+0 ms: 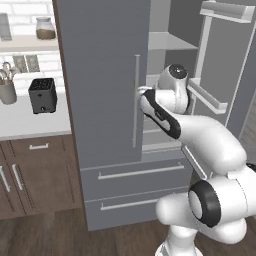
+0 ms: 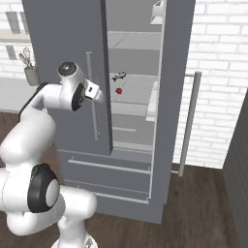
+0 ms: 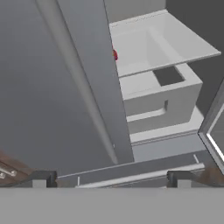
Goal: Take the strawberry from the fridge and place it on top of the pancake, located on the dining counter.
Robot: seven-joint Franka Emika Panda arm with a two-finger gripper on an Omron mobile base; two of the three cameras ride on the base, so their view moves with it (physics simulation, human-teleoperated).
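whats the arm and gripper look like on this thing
A glossy white arm built of rounded, bulbous segments, with black bands at the joints and dark round end caps. No loose cables show, but there is a small dark marking on the base. The gripper ends in two small dark, blocky finger tips.

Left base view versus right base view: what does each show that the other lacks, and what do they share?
Left base view alone: a black toaster and a glass jar on the shelf. Right base view alone: the tiny red strawberry on a fridge shelf, with a small dark object behind it. Both: the tall grey fridge with its right door open, and a grey utensil holder.
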